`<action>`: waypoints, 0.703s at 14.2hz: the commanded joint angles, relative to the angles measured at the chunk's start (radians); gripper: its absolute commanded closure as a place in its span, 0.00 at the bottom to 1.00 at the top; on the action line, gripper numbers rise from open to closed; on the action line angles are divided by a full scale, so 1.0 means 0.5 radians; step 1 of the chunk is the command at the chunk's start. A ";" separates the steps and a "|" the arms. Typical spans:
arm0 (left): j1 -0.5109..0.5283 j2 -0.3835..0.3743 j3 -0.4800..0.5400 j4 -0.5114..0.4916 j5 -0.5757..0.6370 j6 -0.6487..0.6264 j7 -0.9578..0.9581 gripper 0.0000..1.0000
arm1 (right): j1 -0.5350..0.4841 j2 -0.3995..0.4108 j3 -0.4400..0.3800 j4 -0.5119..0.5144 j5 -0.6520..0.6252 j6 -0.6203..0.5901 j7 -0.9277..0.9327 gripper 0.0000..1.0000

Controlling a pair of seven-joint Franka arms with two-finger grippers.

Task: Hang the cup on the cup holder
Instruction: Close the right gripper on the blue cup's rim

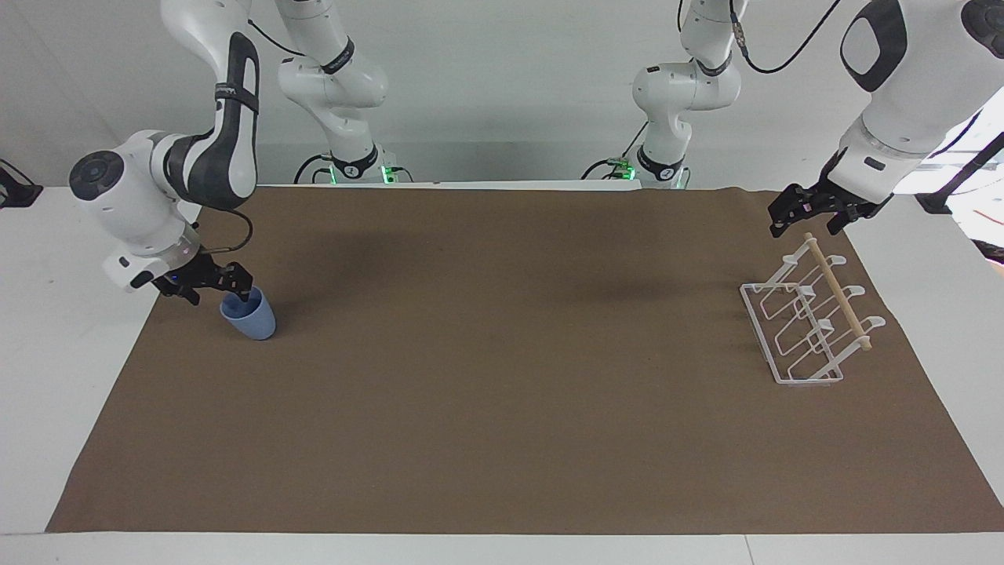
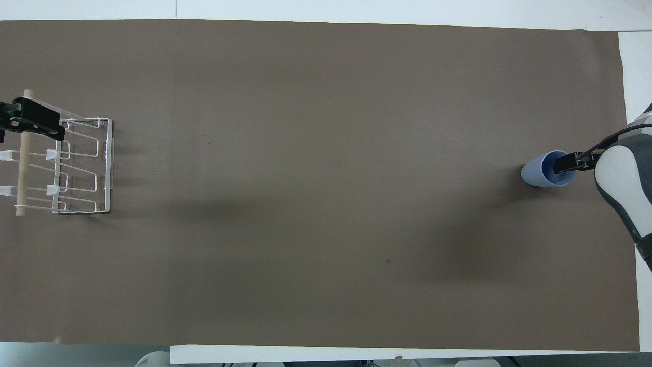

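A: Facing view check. Your right gripper [image 1: 217,292] is sitting at the rim of the cup [image 1: 252,317], fingers spread. One finger is dipping into the mouth, the other is outside the wall. Not clamping.

B: Where's the cup sitting?

A: Upright on the brown mat [image 1: 502,408], toward the right arm's end of the table. Light blue, handleless.

B: And your left side?

A: Left gripper [image 1: 809,210] is waiting over the cup holder [image 1: 808,326], fingers apart, gripping nothing. The holder is standing on the mat toward the left arm's end, well apart from the cup.

B: Any labels you're reading?

A: Lettering on the arm links is too small to read. No marks on cup or holder.
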 commanded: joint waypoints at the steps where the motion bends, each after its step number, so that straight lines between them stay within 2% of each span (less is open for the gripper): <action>1: 0.012 -0.035 -0.001 -0.040 0.012 0.006 -0.029 0.00 | -0.025 -0.012 0.015 -0.107 0.036 0.146 -0.109 0.07; 4: 0.009 -0.038 -0.001 -0.046 0.015 0.003 -0.105 0.00 | -0.028 0.016 0.015 -0.132 0.036 0.202 -0.152 0.14; 6: 0.005 -0.038 -0.004 -0.046 0.015 0.006 -0.164 0.00 | -0.037 0.016 0.015 -0.135 0.036 0.205 -0.183 0.25; 8: 0.009 -0.038 -0.001 -0.046 0.015 0.009 -0.164 0.00 | -0.053 0.016 0.015 -0.138 0.036 0.208 -0.198 0.29; 9: 0.009 -0.038 -0.001 -0.046 0.012 0.009 -0.167 0.00 | -0.053 0.016 0.015 -0.138 0.036 0.205 -0.201 0.37; 10: 0.009 -0.038 -0.001 -0.046 0.012 0.015 -0.170 0.00 | -0.053 0.016 0.015 -0.150 0.036 0.205 -0.210 0.52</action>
